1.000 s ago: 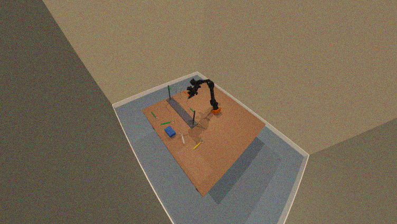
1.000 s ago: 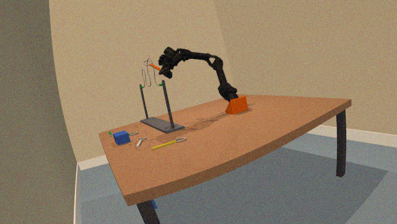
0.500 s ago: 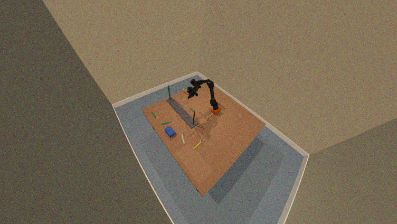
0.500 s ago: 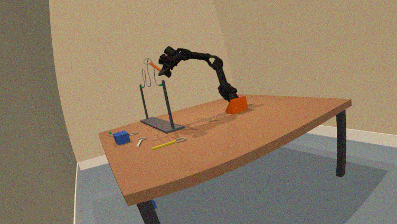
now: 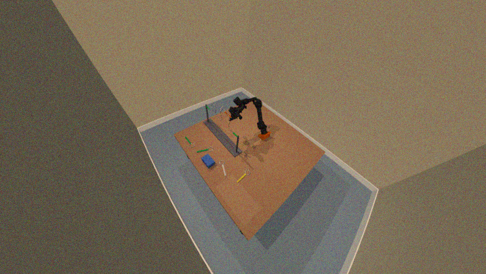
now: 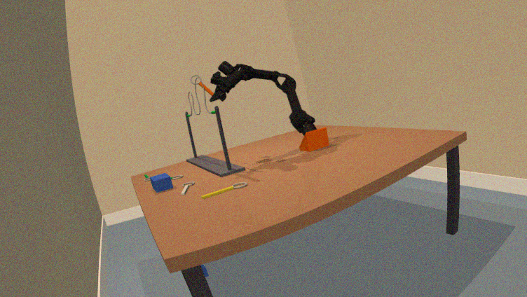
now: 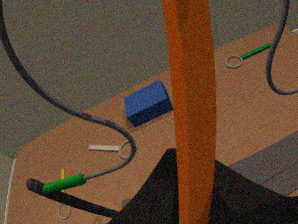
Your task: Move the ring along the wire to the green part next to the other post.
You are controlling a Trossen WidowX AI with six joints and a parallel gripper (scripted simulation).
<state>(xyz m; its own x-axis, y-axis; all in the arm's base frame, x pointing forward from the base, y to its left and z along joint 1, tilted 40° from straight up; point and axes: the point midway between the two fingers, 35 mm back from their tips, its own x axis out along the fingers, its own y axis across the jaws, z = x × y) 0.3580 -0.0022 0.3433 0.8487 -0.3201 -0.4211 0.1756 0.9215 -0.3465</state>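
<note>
On the left of the desk [image 5: 272, 163] [image 6: 313, 176] [image 7: 55, 130], seen from the exterior view, a blue block [image 5: 207, 161] [image 6: 161, 182] [image 7: 148, 102] sits near a white-handled ring [image 5: 223, 170] [image 6: 185, 189] [image 7: 104, 148]. Next, the bent wire [image 6: 204, 99] [image 7: 75, 114] spans two posts, with the task ring [image 6: 191, 82] high at its upper bends. Its orange handle [image 6: 205, 88] [image 7: 195, 100] slopes down rightward into the tool [image 5: 231, 117] [image 6: 217, 97], which grips it. Farther right stands the arm's orange base [image 5: 264, 136] [image 6: 315, 140].

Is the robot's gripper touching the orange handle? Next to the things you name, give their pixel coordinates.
Touching. The wrist view shows the orange handle [image 6: 206, 88] [image 7: 194, 100] running down between the black fingers of the gripper [image 6: 214, 97] [image 7: 180, 155], which are shut on it.
</note>
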